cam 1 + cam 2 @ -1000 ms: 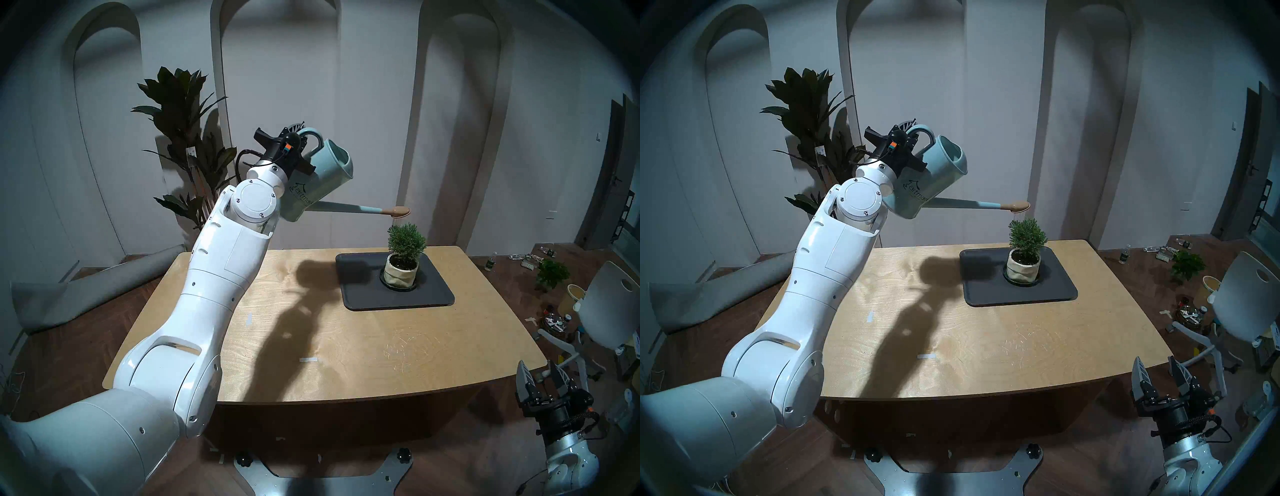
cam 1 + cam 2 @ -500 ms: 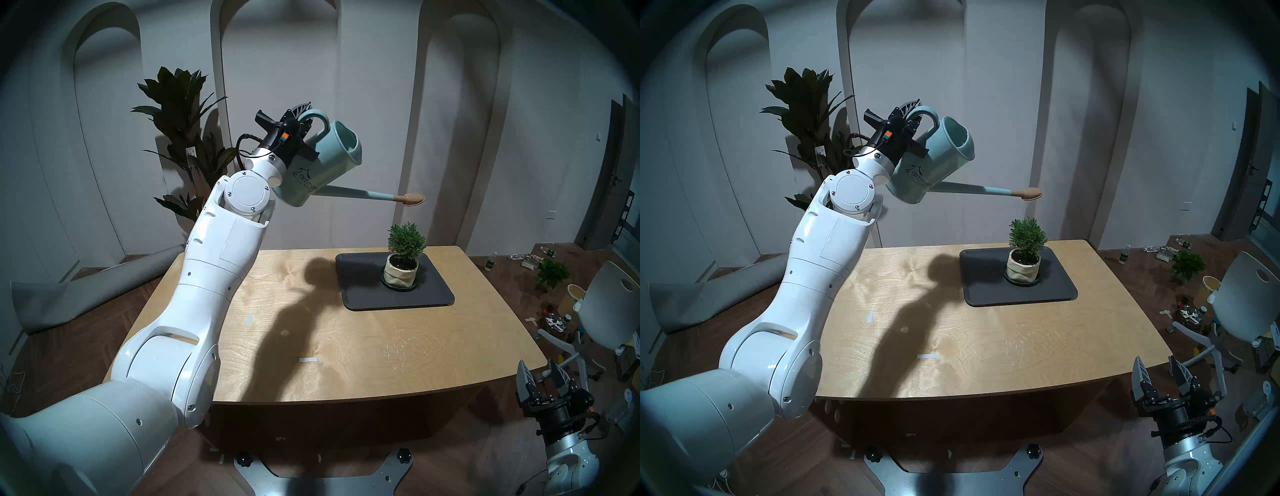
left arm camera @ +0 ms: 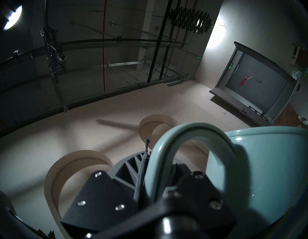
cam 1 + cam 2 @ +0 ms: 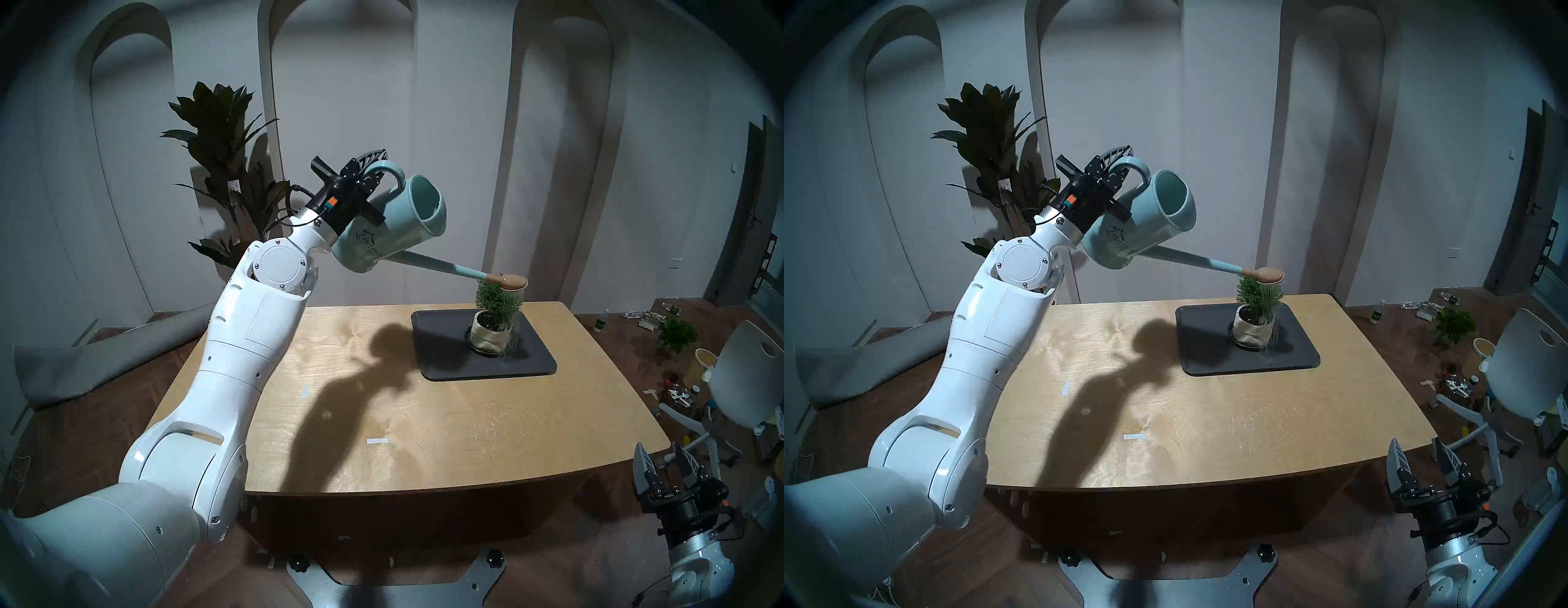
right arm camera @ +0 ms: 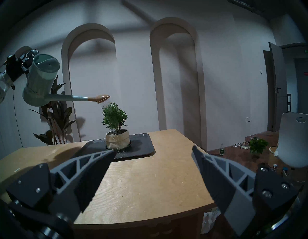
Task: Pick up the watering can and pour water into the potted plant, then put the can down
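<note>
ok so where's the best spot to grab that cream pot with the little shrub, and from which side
Grip the cream pot around its round wall, below the shrub. The open right claw could likely come in level from the near table edge: the foliage overhangs the top, and the watering can spout hangs above it.

watering can (image 4: 392, 229): pale teal, tall, loop handle, long thin spout, tan tip, being held up in the air, tipping down, water raining out | potted plant (image 4: 494, 316): small bushy green shrub, cream wrinkly pot, sitting upright under the tip, getting wet
</note>
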